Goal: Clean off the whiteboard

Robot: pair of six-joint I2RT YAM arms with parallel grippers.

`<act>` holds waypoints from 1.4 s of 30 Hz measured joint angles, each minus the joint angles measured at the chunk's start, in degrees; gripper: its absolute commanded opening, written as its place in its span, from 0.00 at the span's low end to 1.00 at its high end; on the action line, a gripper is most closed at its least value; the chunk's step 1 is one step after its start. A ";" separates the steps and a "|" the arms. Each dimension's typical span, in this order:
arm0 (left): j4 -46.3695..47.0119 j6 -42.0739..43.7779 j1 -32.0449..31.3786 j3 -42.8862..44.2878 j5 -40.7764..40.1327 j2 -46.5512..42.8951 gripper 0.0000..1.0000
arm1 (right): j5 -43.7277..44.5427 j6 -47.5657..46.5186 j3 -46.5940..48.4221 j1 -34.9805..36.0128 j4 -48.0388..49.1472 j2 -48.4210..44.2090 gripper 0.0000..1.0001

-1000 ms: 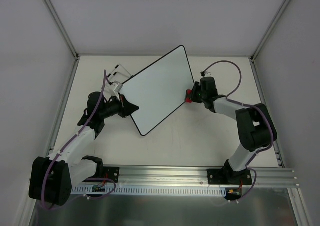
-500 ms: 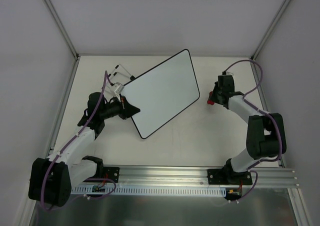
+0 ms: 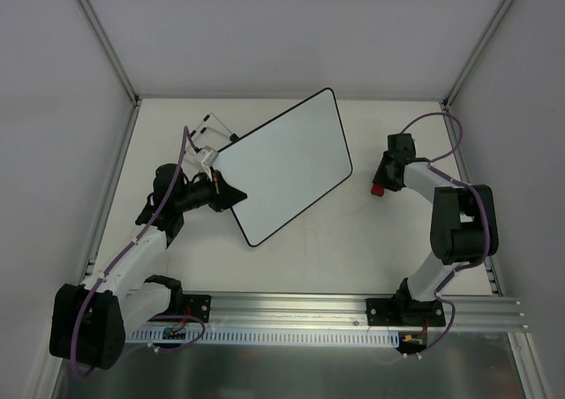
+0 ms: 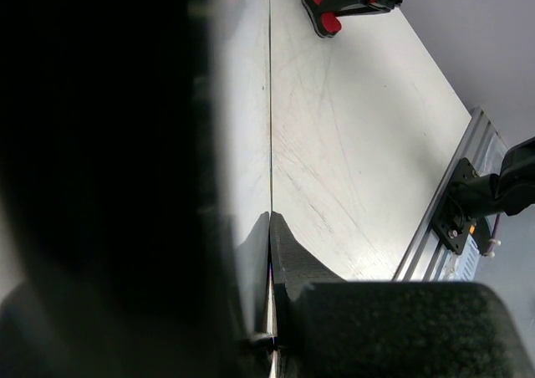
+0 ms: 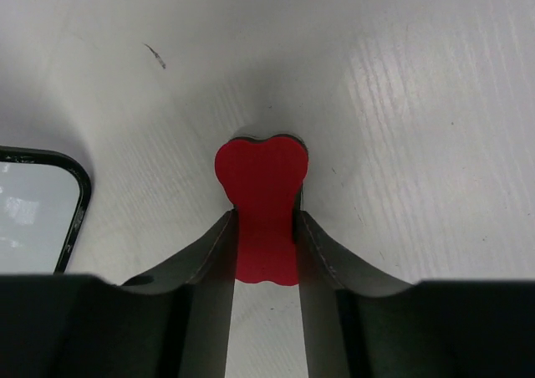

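You drew the right gripper, clamping its small red flat eraser, toward 3 o'clock off the large white black-rimmed whiteboard, whose far end shifted slightly toward 4 o'clock.

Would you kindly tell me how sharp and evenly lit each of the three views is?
Top external: sharp and evenly lit, no glare on the whiteboard. Left wrist: the left half is a dark, out-of-focus mass; the table is sharp. Right wrist: the red eraser is crisp, with a soft shadow beyond it.
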 measured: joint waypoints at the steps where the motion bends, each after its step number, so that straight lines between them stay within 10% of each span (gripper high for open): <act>1: -0.04 0.00 0.00 0.00 0.00 -0.11 0.00 | -0.26 0.20 0.15 -0.17 -0.04 0.31 0.46; 11: -0.96 -1.20 -0.28 0.02 -0.72 -0.96 0.00 | -0.76 0.52 0.33 -0.90 -2.58 1.03 0.89; 42: 1.77 -2.78 2.67 8.04 -14.27 -0.61 0.00 | -14.71 -4.24 -5.51 -1.27 -3.50 -30.12 0.96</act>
